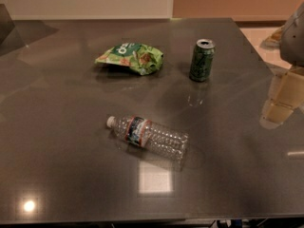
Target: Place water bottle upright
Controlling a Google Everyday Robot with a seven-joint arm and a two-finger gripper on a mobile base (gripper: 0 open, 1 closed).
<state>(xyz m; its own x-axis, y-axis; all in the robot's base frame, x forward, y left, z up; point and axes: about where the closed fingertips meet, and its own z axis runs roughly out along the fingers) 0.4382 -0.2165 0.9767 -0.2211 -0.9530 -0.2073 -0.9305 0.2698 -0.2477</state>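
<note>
Gripper (296,32): a portion with its tan fingers, at the right edge of the view over the table's right edge and cut off by the frame, so it cannot be told whether it is open or closed; it holds nothing that shows and is well apart from every item listed. Table (57,127): dark grey and glossy, with a tan finger of the gripper over its right edge. Drink can (202,60): green, standing upright at the far right of the table, the item nearest the gripper; the top is open and the dark print on its side is not legible. Snack bag (130,58): green and crumpled, lying flat to the left of the can and apart from it; large white lettering on it, not readable with certainty. Water bottle (149,137): clear ribbed plastic, lying on its side near the middle of the table, nearer the front edge than the can and bag and touching neither. Its long axis runs diagonally, the white cap (110,121) pointing left and slightly away, the base toward the right and front. A blue-and-white label band (136,129) with red edges sits just behind the neck; its writing is too small to read.
</note>
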